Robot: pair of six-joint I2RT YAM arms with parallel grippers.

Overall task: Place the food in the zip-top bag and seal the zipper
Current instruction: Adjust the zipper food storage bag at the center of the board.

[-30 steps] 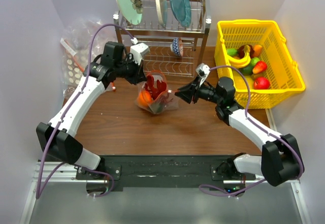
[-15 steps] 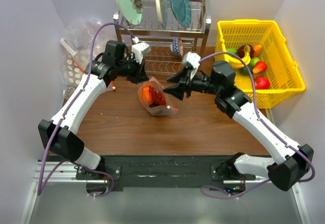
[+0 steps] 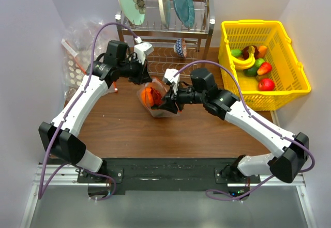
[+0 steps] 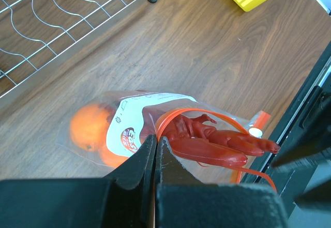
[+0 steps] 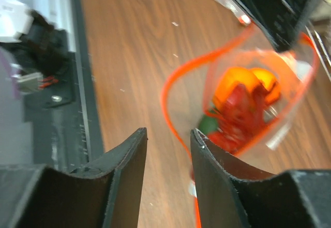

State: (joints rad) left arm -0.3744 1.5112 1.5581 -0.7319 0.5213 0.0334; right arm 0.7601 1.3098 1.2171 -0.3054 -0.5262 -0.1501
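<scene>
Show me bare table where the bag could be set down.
The table is bare in front of the zip-top bag, between the left arm and right arm. Crowded: dish rack behind, plastic heap back left, yellow basket right.

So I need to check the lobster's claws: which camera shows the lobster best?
The left wrist view: the lobster lies close and sharp, body and claws clear through the zip-top bag. The right wrist view shows it blurred, a red lump next to the orange. The top view gives only a small red patch.
</scene>
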